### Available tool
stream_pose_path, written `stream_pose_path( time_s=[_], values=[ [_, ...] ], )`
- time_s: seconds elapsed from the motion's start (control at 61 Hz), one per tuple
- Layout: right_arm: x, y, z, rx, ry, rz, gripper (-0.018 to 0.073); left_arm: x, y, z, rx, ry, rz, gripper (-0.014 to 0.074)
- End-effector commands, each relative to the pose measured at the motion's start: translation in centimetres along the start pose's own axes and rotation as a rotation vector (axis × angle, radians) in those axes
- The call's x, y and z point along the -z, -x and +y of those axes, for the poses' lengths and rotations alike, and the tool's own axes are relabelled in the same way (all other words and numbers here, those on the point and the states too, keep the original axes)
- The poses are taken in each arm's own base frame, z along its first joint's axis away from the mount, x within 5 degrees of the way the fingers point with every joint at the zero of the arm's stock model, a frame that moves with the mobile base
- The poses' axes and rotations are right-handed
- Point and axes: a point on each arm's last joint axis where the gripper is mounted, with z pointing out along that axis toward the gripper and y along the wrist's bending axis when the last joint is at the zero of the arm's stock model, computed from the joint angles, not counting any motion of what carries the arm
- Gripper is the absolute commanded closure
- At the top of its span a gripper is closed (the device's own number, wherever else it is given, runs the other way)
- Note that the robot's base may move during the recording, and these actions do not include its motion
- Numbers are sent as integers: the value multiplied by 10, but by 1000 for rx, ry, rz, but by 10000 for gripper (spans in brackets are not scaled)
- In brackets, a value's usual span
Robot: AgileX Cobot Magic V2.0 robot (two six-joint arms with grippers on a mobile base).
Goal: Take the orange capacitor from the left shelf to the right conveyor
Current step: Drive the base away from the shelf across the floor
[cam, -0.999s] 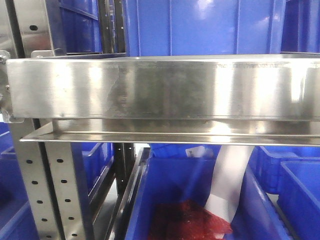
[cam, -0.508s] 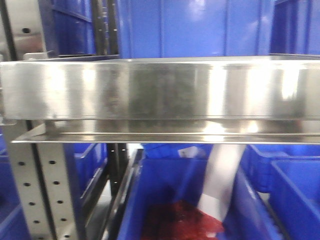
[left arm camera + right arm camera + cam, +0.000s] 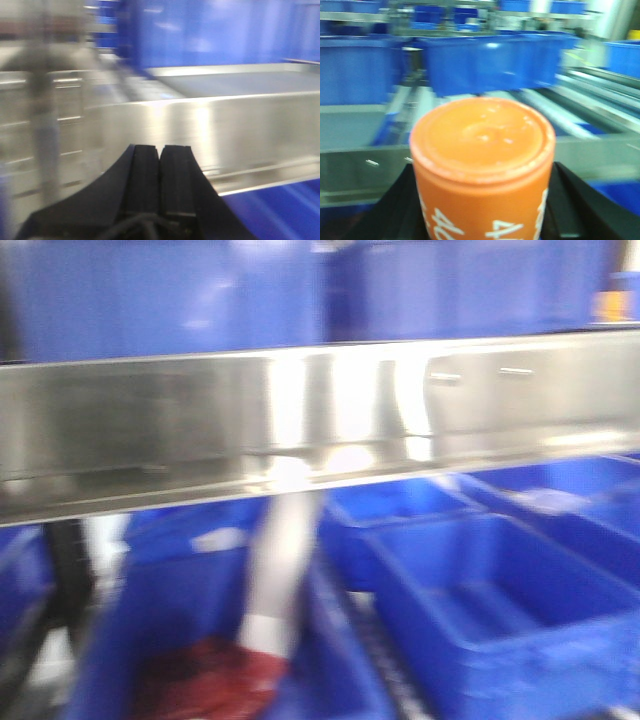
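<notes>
Now R gripper (image 3: 482,222) is clamped on the orange can (image 3: 482,150), black fingers (image 3: 395,210) hugging both sides. Can is upright, white digits on its side, top toward the wrist cam. L gripper (image 3: 160,165) is fully closed, pads (image 3: 145,170) pressed flat together w/ nothing btwn them.

Vs 0.5 s ago, the front view has swung. Steel shelf (image 3: 200,430) lip ran level then and now climbs toward the right. Perforated post (image 3: 45,115) at its left end has gone from the front view and shows only as a blur ahead-left of L gripper. Bin w/ red stuff (image 3: 200,685) and white strip (image 3: 280,580) have slid left, and more blue bins (image 3: 500,610) show on the right. Blur is much heavier.

Edges & room: just ahead of L gripper the shelf's front lip stands like a wall, top edge above the pad tips, w/ flat shelf floor beyond it. Behind the can a steel band (image 3: 360,170) crosses the whole R wrist view, w/ blue bins past it and pale rails (image 3: 590,95) running off ahead-right. Gap btwn can and band: cannot tell.
</notes>
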Motion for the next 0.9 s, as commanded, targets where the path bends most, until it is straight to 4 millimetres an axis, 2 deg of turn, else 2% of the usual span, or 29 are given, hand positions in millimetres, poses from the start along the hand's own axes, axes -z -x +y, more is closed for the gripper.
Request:
stream_pose_path(
  time_s=[0.0, 0.885],
  values=[
    [3, 18, 0, 19, -10, -107, 503, 1, 10, 0, 3, 3, -104, 723],
    [3, 18, 0, 19, -10, -107, 503, 1, 10, 0, 3, 3, -104, 723]
  ],
)
